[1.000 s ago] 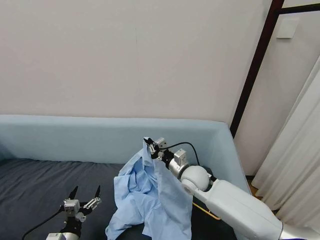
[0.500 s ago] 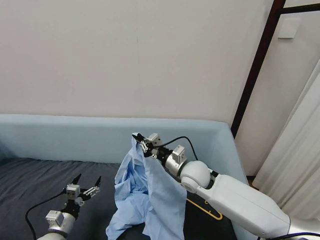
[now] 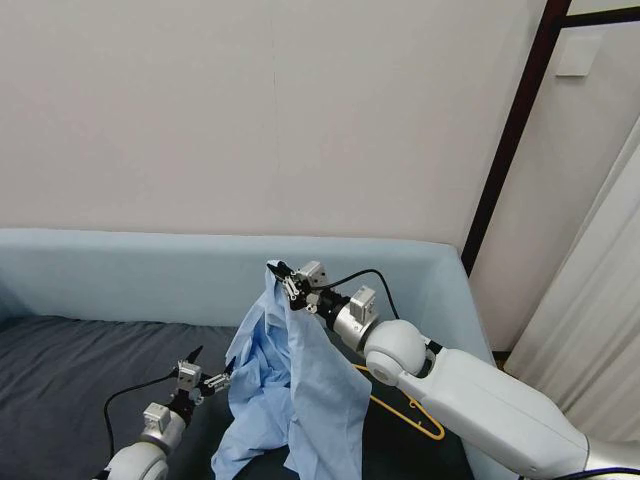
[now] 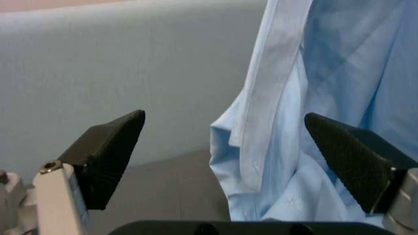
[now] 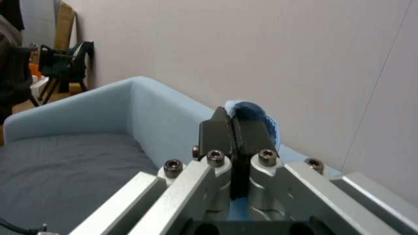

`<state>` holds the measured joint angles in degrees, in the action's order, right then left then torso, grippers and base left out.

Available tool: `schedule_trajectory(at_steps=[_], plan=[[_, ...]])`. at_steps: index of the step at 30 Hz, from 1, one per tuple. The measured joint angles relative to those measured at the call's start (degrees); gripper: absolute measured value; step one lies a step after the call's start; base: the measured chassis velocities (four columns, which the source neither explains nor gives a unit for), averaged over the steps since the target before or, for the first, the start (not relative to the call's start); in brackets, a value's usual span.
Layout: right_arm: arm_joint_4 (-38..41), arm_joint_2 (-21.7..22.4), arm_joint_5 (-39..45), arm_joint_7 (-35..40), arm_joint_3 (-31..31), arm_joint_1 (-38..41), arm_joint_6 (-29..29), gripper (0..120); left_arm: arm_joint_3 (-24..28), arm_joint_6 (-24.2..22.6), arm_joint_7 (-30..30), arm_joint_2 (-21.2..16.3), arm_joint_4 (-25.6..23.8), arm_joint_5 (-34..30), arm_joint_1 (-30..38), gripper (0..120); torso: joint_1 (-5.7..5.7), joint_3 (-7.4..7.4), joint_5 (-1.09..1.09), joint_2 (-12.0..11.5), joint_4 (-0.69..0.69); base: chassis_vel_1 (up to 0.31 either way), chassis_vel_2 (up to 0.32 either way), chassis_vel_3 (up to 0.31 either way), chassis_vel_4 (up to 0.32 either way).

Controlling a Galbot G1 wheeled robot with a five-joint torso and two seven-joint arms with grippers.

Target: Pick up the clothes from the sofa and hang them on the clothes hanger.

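Since a second ago the left hand (image 3: 208,367) has travelled in from the low left and now sits just beside the drooping side of the light-blue cotton shirt (image 3: 305,395), low over the dark grey seat cushion (image 3: 60,370). Its two black fingers are spread wide and grip nothing. Seen from its own wrist, a folded edge of the shirt hangs in the gap between them, apparently touching neither.

Behind it, the shirt dangles in a bunched column, its lower folds resting on the cushion. The right hand (image 3: 286,281) is clenched on the top of the cloth, by the collar, holding it up in front of the pale-blue sofa backrest (image 3: 120,275). A yellow wire hanger (image 3: 402,417) lies on the seat to the right of the shirt, partly behind the cloth.

To my eye the pick-up is done and the spreading-out is under way. The next move calls for the open hand to close on that edge so the shirt can be stretched for the hanger.
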<state>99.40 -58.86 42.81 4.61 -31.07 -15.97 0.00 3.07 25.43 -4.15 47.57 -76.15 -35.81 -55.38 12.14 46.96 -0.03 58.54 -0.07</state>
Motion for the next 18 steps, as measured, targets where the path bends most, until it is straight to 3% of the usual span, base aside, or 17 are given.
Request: schedule_trajectory(at_steps=[9, 18], plan=[[-0.07, -0.62, 0.64, 0.08, 0.73, -0.18, -0.3, 0, 0.95, 1.04, 0.36, 1.32, 2.93, 1.9, 0.89, 91, 0.0, 0.0, 0.0, 0.0, 0.02, 0.0, 0.0, 0.0, 0.0], [0.01, 0.02, 1.0, 0.88, 1.82, -1.63, -0.38, 0, 4.42, 2.33, 0.62, 6.17, 11.05, 3.88, 6.06, 55, 0.0, 0.0, -0.01, 0.0, -0.01, 0.0, 0.0, 0.0, 0.0]])
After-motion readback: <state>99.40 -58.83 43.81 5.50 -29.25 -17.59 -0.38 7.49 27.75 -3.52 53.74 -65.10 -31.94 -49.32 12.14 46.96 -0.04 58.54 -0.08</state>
